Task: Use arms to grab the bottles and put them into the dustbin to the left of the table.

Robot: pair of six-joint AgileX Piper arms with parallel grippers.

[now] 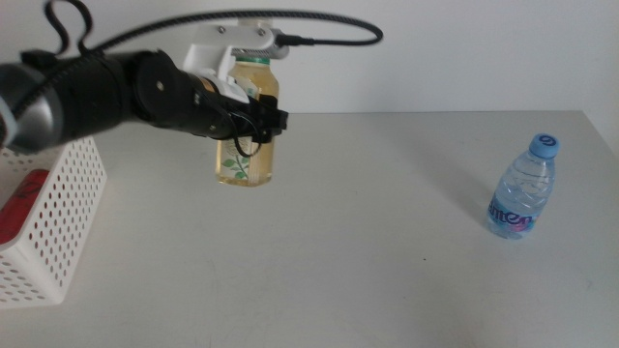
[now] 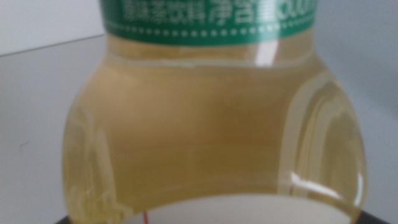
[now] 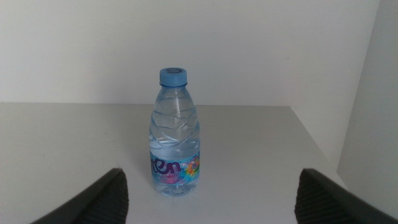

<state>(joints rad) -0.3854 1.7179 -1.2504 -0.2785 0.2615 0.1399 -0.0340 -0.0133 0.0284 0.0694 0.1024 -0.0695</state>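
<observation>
A: Where does it stand? The left tool (image 1: 253, 114) is clenched round the yellow tea bottle with the green and white label (image 1: 249, 145), carrying it clear of the wide light-grey matte worktop (image 1: 387, 242), well short of the white perforated plastic basket (image 1: 58, 217) at the left edge

B: And the risk? The grasp looks to sit on the bottle's upper half, so the heavy liquid-filled body hangs under it. A quick swing towards the basket could make it pivot or slide out. It could also clip the basket's near wall if it travels too low

A: Something red lies in the basket (image 1: 27, 193), probably the soda can, though too little shows to be sure. A drop on top of it might bounce

B: The right tool (image 3: 211, 199) waits released, jaws wide apart, facing the small clear water bottle with the blue cap (image 3: 175, 134), which stands upright near the worktop's right edge. A careless approach could knock it off that side

A: Any writing? The tea label shows white Chinese characters on green in the left wrist view, too blurred to read. The water bottle's band shows purple letters ending "ten"; the start is turned away
</observation>
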